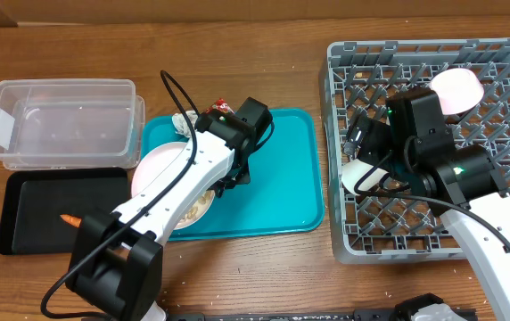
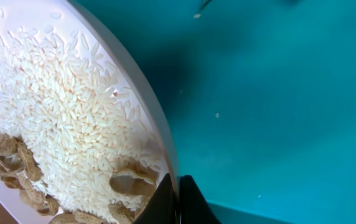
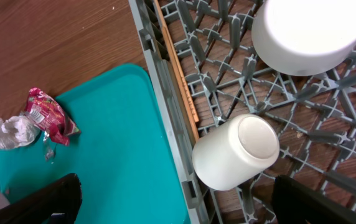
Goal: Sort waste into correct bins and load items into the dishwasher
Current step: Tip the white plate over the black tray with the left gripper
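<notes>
A white plate (image 2: pixel 72 106) holding rice and beige food scraps (image 2: pixel 16 168) is held above the teal tray (image 1: pixel 273 178). My left gripper (image 2: pixel 178 202) is shut on the plate's right rim, one finger (image 2: pixel 159 205) inside and the other outside. A red snack wrapper (image 3: pixel 47 115) and a crumpled tissue (image 3: pixel 10 132) lie at the tray's far corner. In the grey dish rack (image 1: pixel 496 62) a white cup (image 3: pixel 237 152) and a bowl (image 3: pixel 305 34) rest upside down. My right gripper (image 3: pixel 178 208) hangs open over the rack's left edge, touching nothing. A carrot (image 1: pixel 69 218) lies in the black tray (image 1: pixel 32 223).
A clear plastic tub (image 1: pixel 59 120) stands at the back left, just behind the black tray. The left arm (image 1: pixel 148 223) stretches over the plate (image 1: pixel 152 165) from the front edge. Bare wooden table (image 1: pixel 264 267) shows in front of the teal tray.
</notes>
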`<state>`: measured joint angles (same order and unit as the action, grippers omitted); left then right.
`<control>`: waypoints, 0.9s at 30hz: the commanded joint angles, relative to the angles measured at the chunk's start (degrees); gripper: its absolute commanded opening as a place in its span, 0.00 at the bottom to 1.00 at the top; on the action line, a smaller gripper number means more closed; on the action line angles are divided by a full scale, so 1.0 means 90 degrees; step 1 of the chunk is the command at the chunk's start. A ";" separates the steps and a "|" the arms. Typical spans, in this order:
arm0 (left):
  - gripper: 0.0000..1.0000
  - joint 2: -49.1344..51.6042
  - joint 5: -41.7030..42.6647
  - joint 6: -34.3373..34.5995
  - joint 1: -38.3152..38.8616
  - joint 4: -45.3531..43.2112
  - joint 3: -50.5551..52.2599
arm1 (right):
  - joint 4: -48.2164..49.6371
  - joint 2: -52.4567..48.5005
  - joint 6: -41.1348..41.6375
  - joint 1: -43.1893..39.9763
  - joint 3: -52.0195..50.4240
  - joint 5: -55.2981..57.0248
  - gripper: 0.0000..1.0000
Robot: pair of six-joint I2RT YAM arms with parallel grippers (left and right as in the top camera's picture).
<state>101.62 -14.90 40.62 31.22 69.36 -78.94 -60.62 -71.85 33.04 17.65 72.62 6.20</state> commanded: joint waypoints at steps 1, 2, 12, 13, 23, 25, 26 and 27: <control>0.04 -0.0372 -0.0153 0.0158 -0.0114 0.0250 -0.0226 | 0.0029 0.0107 0.0046 -0.0012 0.0041 -0.0005 1.00; 0.04 -0.0425 -0.0051 0.0155 -0.0148 0.0342 -0.0228 | 0.0029 0.0107 0.0046 -0.0012 0.0039 -0.0005 1.00; 0.04 -0.1353 0.0104 -0.0223 -0.1423 0.1141 -0.0236 | 0.0029 0.0107 0.0046 -0.0012 0.0039 -0.0005 1.00; 0.04 -0.1430 0.0102 -0.0282 -0.1600 0.1129 -0.0236 | 0.0029 0.0107 0.0046 -0.0012 0.0039 -0.0005 1.00; 0.04 -0.1938 0.0770 -0.1336 -0.3946 0.0284 -0.0165 | 0.0029 0.0107 0.0044 -0.0012 0.0039 -0.0005 1.00; 0.04 -0.1936 0.1115 -0.1554 -0.4282 -0.0080 -0.0066 | 0.0029 0.0107 0.0046 -0.0012 0.0039 -0.0005 1.00; 0.04 -0.1936 0.1348 -0.1693 -0.4486 -0.0340 0.0036 | 0.0029 0.0107 0.0046 -0.0012 0.0039 -0.0005 1.00; 0.04 -0.1936 0.1464 -0.1758 -0.4602 -0.0486 0.0102 | 0.0029 0.0107 0.0046 -0.0012 0.0041 -0.0005 1.00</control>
<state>85.43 -7.42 30.09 -7.09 67.35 -79.07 -60.62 -71.85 33.01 17.65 72.62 6.20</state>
